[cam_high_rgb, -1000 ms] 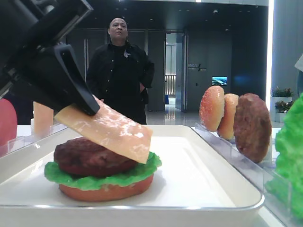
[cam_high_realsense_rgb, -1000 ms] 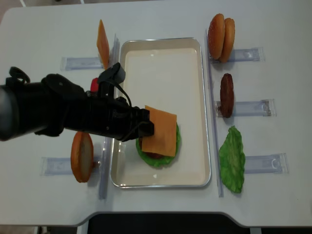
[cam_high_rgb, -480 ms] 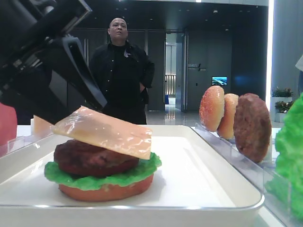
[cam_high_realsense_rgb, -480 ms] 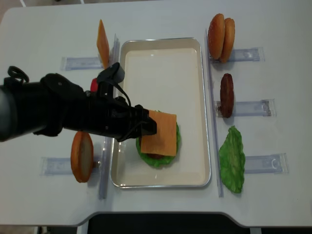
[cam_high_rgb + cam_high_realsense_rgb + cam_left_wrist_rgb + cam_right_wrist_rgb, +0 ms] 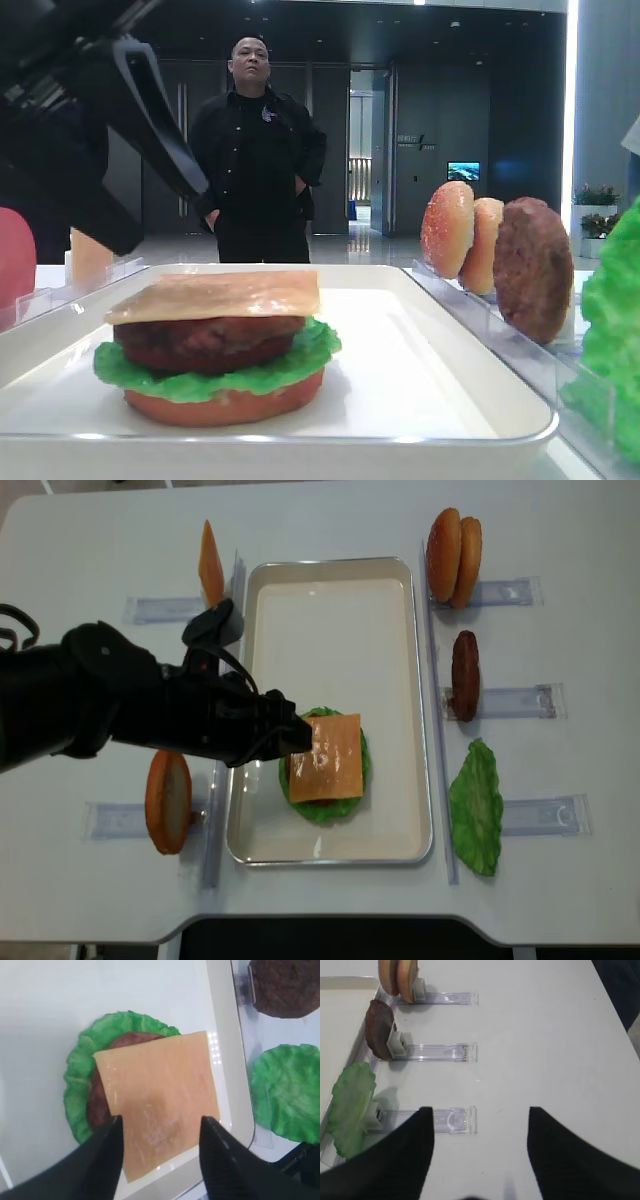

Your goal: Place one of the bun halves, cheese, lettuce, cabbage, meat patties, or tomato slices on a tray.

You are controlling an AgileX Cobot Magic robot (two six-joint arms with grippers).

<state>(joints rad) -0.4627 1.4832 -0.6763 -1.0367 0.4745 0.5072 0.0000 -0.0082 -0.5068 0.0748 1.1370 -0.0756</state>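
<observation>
The cheese (image 5: 160, 1110) lies flat on top of a meat patty (image 5: 200, 342), which sits on a green lettuce leaf (image 5: 215, 372) and a bun half (image 5: 225, 405), all stacked near the front of the white tray (image 5: 330, 610) on the table (image 5: 560, 520). The left tool (image 5: 159, 1152) has its two fingers (image 5: 102, 1157) apart, one on each side of the near edge of the cheese, and it holds nothing; the low side view shows the cheese resting level with the dark fingers up above it. The right tool (image 5: 480, 1150) hangs wide and empty over the bare table on the right side, near a clear holder rail (image 5: 452, 1120). Beside it stand a spare lettuce leaf (image 5: 350, 1105), a spare patty (image 5: 377, 1035) and two spare buns (image 5: 400, 977), each upright in its rail. Things could go wrong from here. The cheese is thin and smooth, and its near corner sticks out past the patty, so a finger that brushes it on the way up could drag it sideways or flip it off the stack. The stack is just loose pieces lying on each other, so a bump from the arm could push the patty or the leaf askew as well. The left arm also hangs close to the tray rim and to the bun (image 5: 168, 800) and the orange slice (image 5: 210, 570) standing on the left side, so a careless swing back could knock one over.
</observation>
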